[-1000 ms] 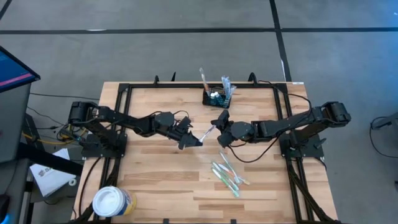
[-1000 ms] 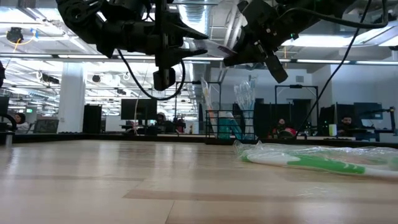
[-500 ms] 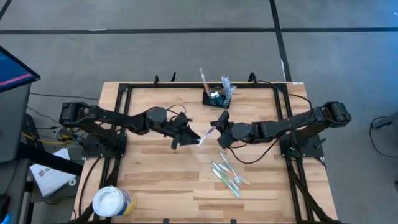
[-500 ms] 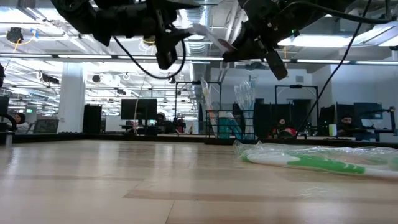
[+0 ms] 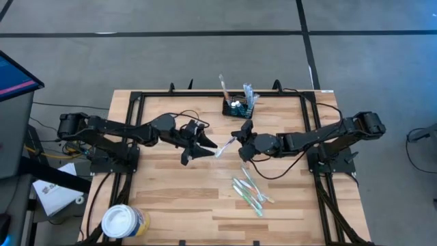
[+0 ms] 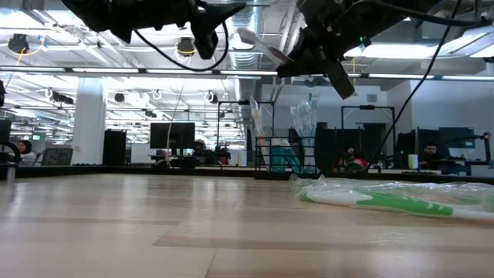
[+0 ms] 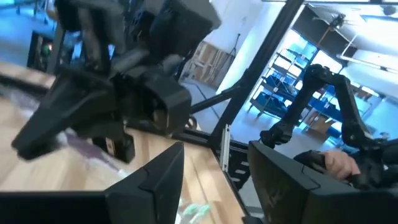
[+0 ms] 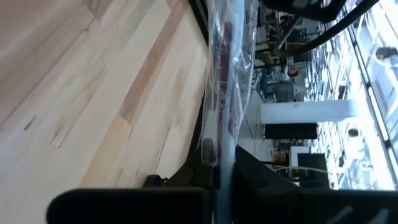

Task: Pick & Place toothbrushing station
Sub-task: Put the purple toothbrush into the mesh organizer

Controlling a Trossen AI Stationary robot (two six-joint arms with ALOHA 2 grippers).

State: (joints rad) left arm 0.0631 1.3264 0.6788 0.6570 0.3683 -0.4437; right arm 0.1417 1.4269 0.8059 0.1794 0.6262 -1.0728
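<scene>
Wood-plank table (image 5: 171,198) under bright open-plan office ceiling (image 6: 116,54)

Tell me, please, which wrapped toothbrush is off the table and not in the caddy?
The one in the right gripper, a purple-handled toothbrush held mid-air; the rest lie on the table or stand in the caddy.

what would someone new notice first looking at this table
First, the two dark arms meeting above the middle of the table: the right tool grips a wrapped toothbrush in the air, and the left tool hangs open just beside it. Next, the small black wire caddy at the far edge with wrapped brushes sticking up, the loose pile of green toothbrushes nearer the front, and the round white tub at the front left corner.
</scene>
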